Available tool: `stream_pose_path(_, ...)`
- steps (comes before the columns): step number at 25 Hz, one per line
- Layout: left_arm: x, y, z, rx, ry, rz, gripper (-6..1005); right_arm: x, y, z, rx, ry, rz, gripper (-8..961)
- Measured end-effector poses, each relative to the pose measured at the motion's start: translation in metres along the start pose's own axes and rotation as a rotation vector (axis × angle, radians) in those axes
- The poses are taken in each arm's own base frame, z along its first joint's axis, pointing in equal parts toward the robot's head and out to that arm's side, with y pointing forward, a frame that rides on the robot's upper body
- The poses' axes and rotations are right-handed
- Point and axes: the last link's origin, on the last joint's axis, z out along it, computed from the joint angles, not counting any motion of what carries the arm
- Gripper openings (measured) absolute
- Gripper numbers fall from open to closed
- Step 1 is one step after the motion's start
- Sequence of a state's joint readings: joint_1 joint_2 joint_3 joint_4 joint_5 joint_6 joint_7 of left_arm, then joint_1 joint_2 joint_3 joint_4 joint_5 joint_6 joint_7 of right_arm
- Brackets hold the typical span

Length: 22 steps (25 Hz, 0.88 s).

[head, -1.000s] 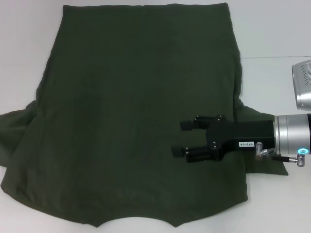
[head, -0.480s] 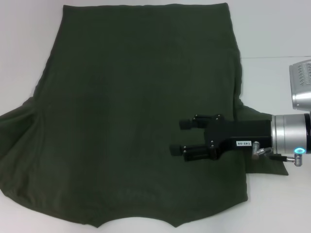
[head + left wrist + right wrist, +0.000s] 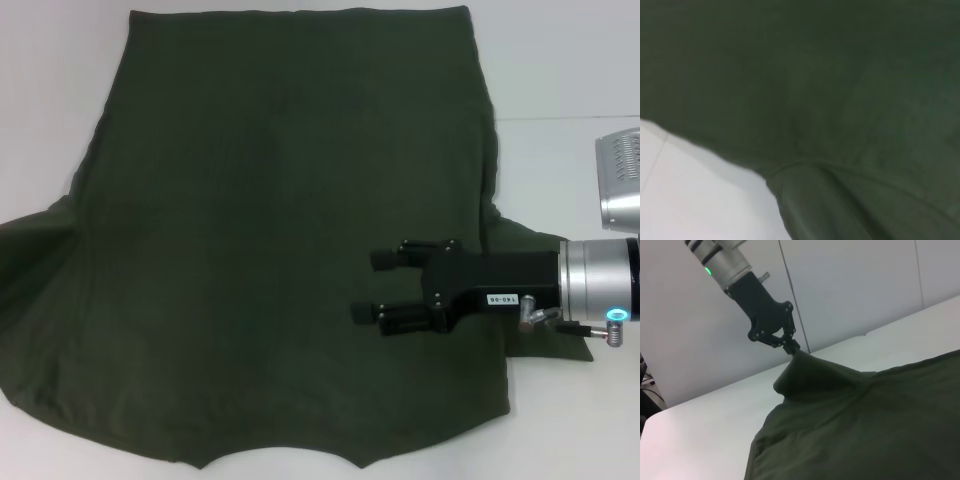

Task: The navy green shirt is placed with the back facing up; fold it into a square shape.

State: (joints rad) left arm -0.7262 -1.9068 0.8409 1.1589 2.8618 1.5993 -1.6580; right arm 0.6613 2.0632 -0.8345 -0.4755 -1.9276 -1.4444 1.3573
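- A large plain dark olive-green shirt (image 3: 280, 230) of soft cloth lies spread over most of the white table (image 3: 560, 60), its straight hem at the far edge and the curved neckline at the near edge.
- The right arm's black gripper (image 3: 382, 285) hangs over the shirt's right side, near the right sleeve, pointing towards the middle of the cloth — its two fingers stand apart with nothing between them.
- The silver wrist of that arm, with a small blue-lit ring, sits over the right sleeve, which lies flat on the table beside the body of the shirt.
- On the left side the sleeve is lifted off the table — in the right wrist view the cloth rises to a small peak.
- The left arm's black gripper (image 3: 791, 346) sits right at that peak, its fingertips pinched together on the shirt fabric, the arm reaching down from above.
- The left wrist view shows only folds of the green cloth close up, with a patch of white table beside them.
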Motion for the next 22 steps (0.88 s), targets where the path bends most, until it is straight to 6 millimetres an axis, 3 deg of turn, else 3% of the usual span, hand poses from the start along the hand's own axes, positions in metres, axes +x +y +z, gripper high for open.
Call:
stream_pose_path(13, 0.083, 0.013, 0.009, -0.066, -0.05, 0.082, 27, 0.012, -0.001, -0.004, 0.023, 0.028, 0.011, 907)
stream_pose_path(22, 0.122, 0.028, 0.016, -0.065, -0.053, 0.138, 33, 0.015, -0.001, -0.01, 0.027, 0.029, -0.003, 907)
